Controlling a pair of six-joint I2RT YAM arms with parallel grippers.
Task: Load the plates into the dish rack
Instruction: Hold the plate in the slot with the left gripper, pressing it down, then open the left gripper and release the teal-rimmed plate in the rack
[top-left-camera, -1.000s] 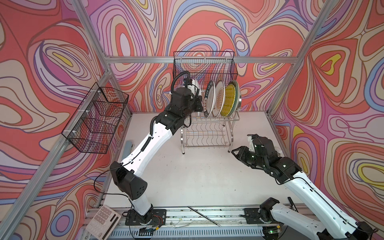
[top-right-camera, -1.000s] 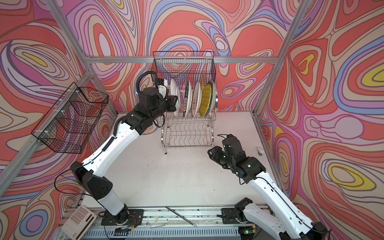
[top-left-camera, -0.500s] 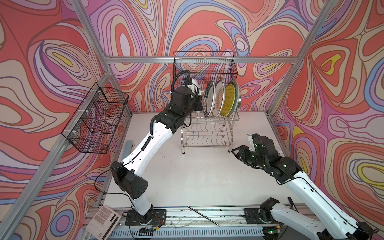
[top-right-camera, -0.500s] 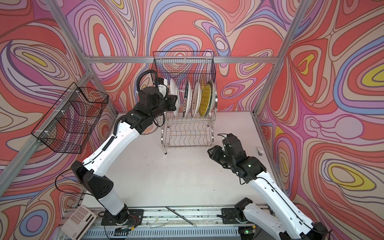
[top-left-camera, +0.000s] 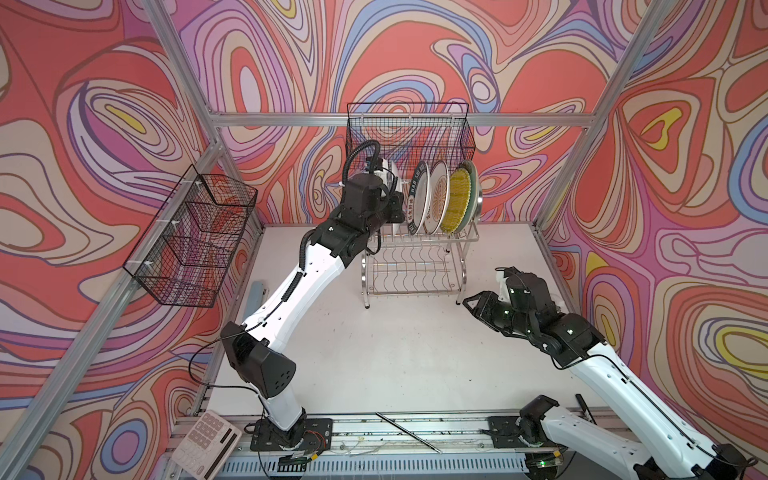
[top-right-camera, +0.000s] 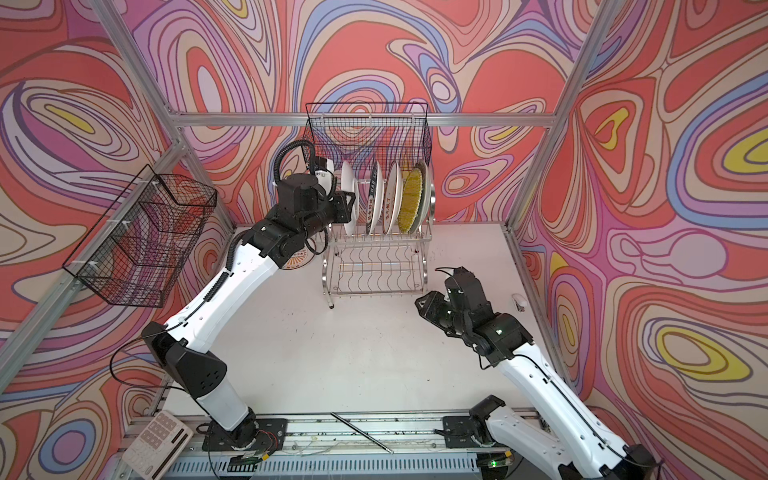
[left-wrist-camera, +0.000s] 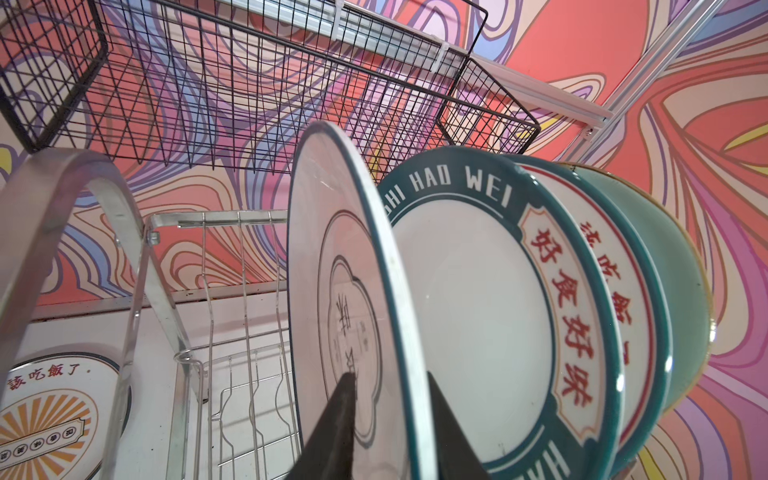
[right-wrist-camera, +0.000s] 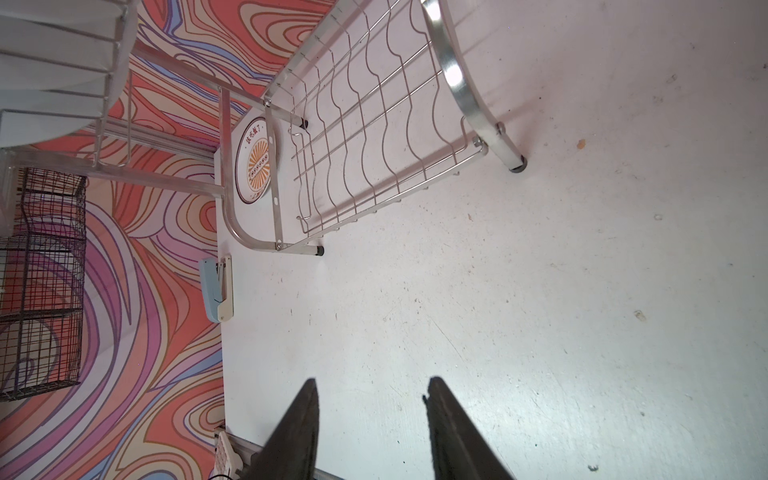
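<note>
Tabletop (top-left-camera: 395, 353), white and scuffed, fills the lower middle in both top views. At upper centre of it stands the chrome dish rack (top-left-camera: 415, 266), two-tiered, with a wavy-wire lower shelf. A black mesh basket (top-left-camera: 409, 133) hangs on the back wall just above the rack, and a side mesh basket (top-left-camera: 191, 237) hangs at the left of the frame.

Five plates stand on edge in the rack's upper slots. From left to right in a top view they are the black-ringed white plate (top-right-camera: 349, 199), green-lettered plate (top-right-camera: 375, 195), orange-sunburst plate (top-right-camera: 392, 199), yellow woven-look plate (top-right-camera: 411, 199) and pale aqua plate (top-right-camera: 426, 187). A second orange-sunburst plate (top-right-camera: 297, 259) lies flat on the table just left of the rack, partly behind the left arm.

The left gripper (left-wrist-camera: 390, 376) is at the rack's left end. Its fingers are spread, one on each side of the black-ringed plate's rim, and whether either touches the rim I cannot tell. The right gripper (right-wrist-camera: 372, 380), right of centre near the rack's right feet, has its fingers parted over bare table with nothing between them.

A pale blue stapler (right-wrist-camera: 216, 286) lies by the left wall
</note>
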